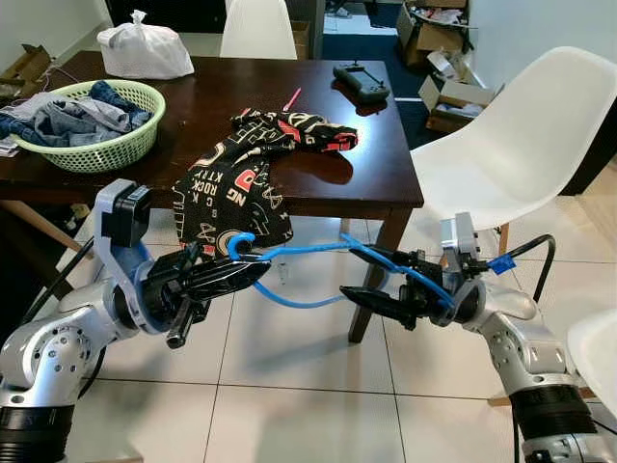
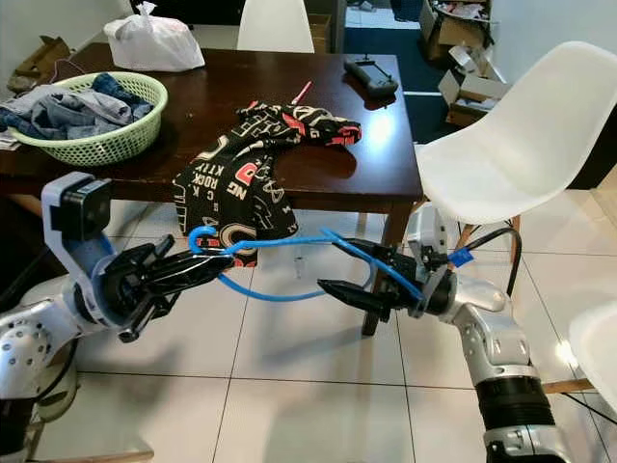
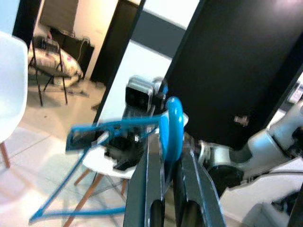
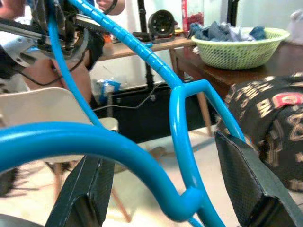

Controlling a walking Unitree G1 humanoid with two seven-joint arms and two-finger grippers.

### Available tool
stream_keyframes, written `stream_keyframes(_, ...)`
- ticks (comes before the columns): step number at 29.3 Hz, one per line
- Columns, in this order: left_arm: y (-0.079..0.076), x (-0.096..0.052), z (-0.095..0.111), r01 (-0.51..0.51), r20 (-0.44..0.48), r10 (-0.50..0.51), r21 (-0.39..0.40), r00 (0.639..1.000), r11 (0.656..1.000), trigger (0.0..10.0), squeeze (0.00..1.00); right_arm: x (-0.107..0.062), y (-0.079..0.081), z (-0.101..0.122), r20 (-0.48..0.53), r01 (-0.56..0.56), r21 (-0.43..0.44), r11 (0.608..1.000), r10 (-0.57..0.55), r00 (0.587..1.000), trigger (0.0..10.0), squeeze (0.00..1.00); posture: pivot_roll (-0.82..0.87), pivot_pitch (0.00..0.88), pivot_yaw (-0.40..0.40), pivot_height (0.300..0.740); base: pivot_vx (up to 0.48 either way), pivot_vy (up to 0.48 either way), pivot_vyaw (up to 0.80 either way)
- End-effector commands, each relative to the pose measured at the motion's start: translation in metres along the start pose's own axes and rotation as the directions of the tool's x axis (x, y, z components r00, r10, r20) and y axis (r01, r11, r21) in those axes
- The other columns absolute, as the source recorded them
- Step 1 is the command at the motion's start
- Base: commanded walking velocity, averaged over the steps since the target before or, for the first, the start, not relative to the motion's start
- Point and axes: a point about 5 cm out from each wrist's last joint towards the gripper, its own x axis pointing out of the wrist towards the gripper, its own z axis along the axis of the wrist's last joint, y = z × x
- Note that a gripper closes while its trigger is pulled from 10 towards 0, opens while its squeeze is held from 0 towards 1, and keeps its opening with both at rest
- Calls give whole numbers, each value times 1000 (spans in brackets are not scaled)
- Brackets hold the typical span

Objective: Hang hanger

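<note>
A blue plastic hanger (image 1: 308, 249) hangs in the air in front of the dark wooden table (image 1: 376, 183), stretched between my two grippers. My left gripper (image 1: 255, 270) is shut on the hanger's hook (image 3: 173, 127). My right gripper (image 1: 353, 273) stands open, with one shoulder end of the hanger (image 4: 182, 142) passing between its spread fingers (image 4: 246, 179). A black patterned garment (image 1: 246, 183) lies on the table and drapes over its front edge, just behind the hanger.
On the table stand a green basket of clothes (image 1: 92, 121), a white bag (image 1: 145, 48) and a black controller (image 1: 362, 82). A white chair (image 1: 511, 145) stands right of the table, close behind my right arm. Tiled floor lies below.
</note>
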Motion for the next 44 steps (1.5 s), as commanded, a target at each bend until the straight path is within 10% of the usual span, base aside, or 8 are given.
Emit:
stream_keyframes(1,-27,1,17,248,76,-252,53,965,967,0,0,-70,-19,-6,-53,510,139,849,-508,860,10000,0,-31,150,9,740,0,0,0)
stream_keyframes(6,-27,0,18,255,68,-258,50,964,966,0,0,-69,5,2,-8,268,194,944,-271,962,10000,0,-34,152,6,740,0,0,0)
stream_keyframes(12,-28,0,17,263,61,-266,42,962,964,0,0,-71,16,6,50,121,256,959,-139,989,10000,0,-33,152,7,740,0,0,0)
stream_keyframes(20,-28,-1,17,266,53,-268,37,962,963,0,0,-63,30,6,69,-9,298,955,-12,998,10000,0,-29,154,9,740,0,0,0)
stream_keyframes(26,-24,-3,25,260,73,-264,55,962,964,0,0,-26,84,25,141,-359,270,894,332,933,10000,0,-39,156,16,740,0,0,0)
stream_keyframes(44,-26,-10,26,235,85,-241,71,967,969,0,0,-37,63,12,61,-61,270,961,46,997,10000,0,-38,150,11,740,0,0,0)
